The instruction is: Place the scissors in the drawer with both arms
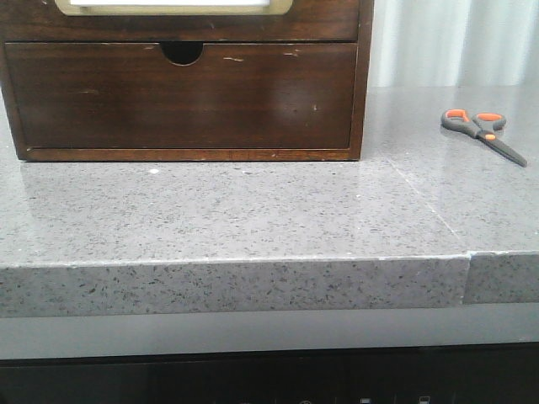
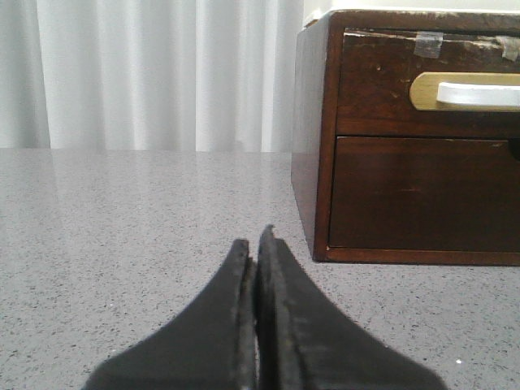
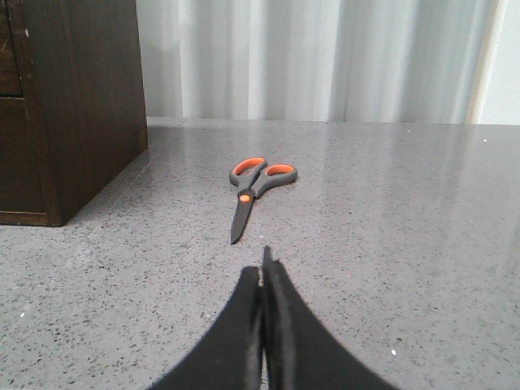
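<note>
Left gripper [image 2: 257,244]: low over the countertop, level, black fingers pressed together with nothing between them. It faces the left front corner of the wooden cabinet [image 2: 313,138].

Right gripper [image 3: 263,264]: same low, level pose, fingers pressed together and empty. It faces the scissors [image 3: 253,188], whose blade tips point back toward it; a strip of bare surface separates the two.

Count: one pair of scissors, one cabinet, two drawers.

Scissors [image 1: 482,131]: flat on the counter, closed, well to the right of the cabinet. Grey handles, orange-lined finger loops, dark grey blades.

Drawer [image 2: 431,85]: upper of the two, closed. Dark brown wood, scuffed, with a pale panel in a rounded cream-yellow rim and clear tape along its upper edge. The lower drawer [image 1: 181,97] is plain-fronted with a semicircular finger notch.

Countertop [image 1: 253,219]: grey speckled stone, glossy, with a seam at the right. White pleated curtain [image 3: 325,57] behind.
</note>
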Robot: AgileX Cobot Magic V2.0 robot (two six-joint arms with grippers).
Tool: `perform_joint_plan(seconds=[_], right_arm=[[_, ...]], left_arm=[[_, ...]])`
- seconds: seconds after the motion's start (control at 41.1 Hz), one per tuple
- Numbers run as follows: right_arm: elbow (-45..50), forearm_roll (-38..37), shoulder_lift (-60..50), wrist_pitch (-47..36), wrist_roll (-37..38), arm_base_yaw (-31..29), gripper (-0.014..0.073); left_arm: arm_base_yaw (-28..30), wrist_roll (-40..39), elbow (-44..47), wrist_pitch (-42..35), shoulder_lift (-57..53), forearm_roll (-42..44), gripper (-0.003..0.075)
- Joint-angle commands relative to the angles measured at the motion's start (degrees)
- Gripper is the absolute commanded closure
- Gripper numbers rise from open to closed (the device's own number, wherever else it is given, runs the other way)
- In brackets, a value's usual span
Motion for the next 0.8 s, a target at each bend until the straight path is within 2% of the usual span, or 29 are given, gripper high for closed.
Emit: perform_joint_plan(seconds=[0.0, 0.778], right_arm=[[0.1, -0.5, -1.0, -4.5, 0.0, 0.1, 0.0662], [0.1, -0.5, -1.0, -5.5, 0.0, 0.1, 0.0662]], left_arm=[[-0.1, -0.5, 1.5, -4.8, -1.2, -0.5, 0.0741], [-0.1, -0.5, 1.5, -4.8, -1.2, -0.5, 0.0741]])
